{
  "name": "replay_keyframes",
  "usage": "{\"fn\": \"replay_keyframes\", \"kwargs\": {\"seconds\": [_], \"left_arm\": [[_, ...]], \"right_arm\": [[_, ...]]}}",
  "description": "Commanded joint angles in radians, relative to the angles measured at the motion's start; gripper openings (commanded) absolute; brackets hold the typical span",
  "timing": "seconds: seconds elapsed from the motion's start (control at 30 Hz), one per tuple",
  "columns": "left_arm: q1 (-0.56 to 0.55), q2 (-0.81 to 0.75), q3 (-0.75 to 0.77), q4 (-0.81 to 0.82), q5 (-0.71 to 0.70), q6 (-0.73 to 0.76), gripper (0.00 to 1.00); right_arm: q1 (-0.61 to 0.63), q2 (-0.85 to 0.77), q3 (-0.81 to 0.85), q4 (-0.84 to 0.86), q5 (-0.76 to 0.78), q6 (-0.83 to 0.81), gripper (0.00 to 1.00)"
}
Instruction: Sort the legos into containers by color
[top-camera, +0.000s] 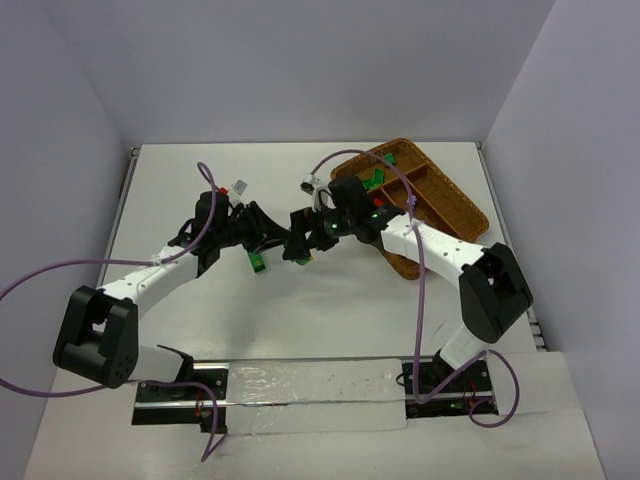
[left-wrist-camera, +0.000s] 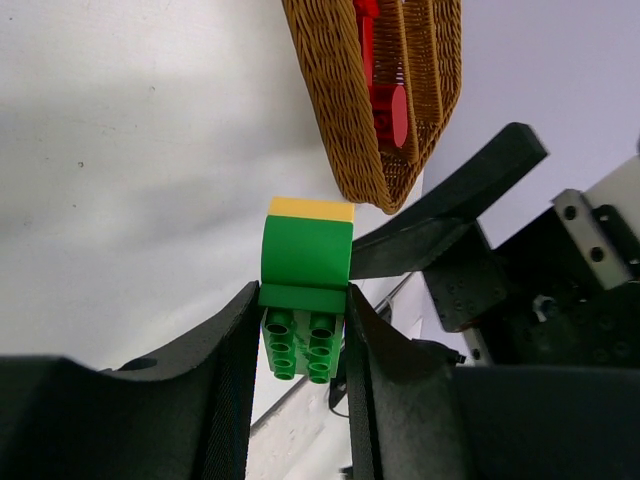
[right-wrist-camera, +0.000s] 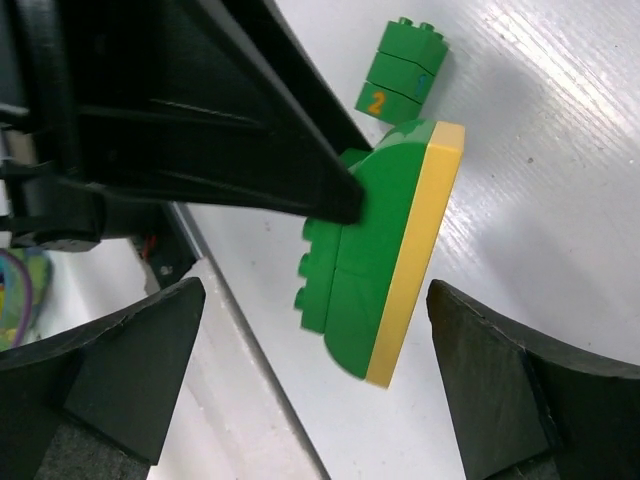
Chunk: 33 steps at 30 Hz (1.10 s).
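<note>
Currently, by item:

1. Left gripper: fingers closed tight on the studded lower part of a green brick, one finger on each side.
2. Green brick: rounded top, capped by a thin yellow plate. It is held over the desk near the middle, left of the tray. It does not touch the desk.
3. Right gripper: fingers spread wide apart, one on either side of the held brick and clear of it, with the yellow plate facing the right-hand finger.
4. Loose green brick: lies on the desk just past the held one and carries an orange "2".
5. Tray: brown wicker with dividers, at the far right of the desk, set at an angle and partly hidden by the right arm.
6. Red legos: inside a narrow tray compartment, seen from the left wrist.
7. Green legos: inside the tray near its far end; which compartment cannot be told.
8. Pale piece: part of the left arm's wrist camera mount.
</note>
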Motion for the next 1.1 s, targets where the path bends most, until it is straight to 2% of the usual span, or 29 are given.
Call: {"fn": "replay_keyframes", "kwargs": {"seconds": [0.0, 0.13, 0.3, 0.5, 0.73, 0.83, 1.07], "left_arm": [[-0.001, -0.039, 0.004, 0.009, 0.003, 0.035, 0.0], [0.016, -0.051, 0.004, -0.014, 0.034, 0.097, 0.0], [0.054, -0.08, -0.011, 0.015, 0.166, 0.156, 0.0], [0.054, -0.141, 0.031, -0.023, 0.266, 0.267, 0.0], [0.054, -0.191, 0.03, 0.019, 0.381, 0.314, 0.0], [0.054, -0.219, 0.017, 0.061, 0.42, 0.314, 0.0], [0.054, -0.282, -0.018, 0.14, 0.47, 0.311, 0.0]], "right_arm": [[-0.049, -0.097, -0.022, 0.006, -0.099, -0.009, 1.0], [-0.093, -0.161, -0.082, 0.032, -0.2, -0.011, 1.0], [-0.127, -0.224, -0.121, 0.036, -0.208, -0.034, 1.0], [-0.183, -0.273, -0.188, 0.184, -0.311, 0.011, 1.0], [-0.192, -0.226, -0.171, 0.273, -0.409, 0.036, 1.0], [-0.192, -0.19, -0.142, 0.248, -0.431, 0.028, 1.0], [-0.189, -0.141, -0.144, 0.356, -0.536, 0.108, 0.91]]}}
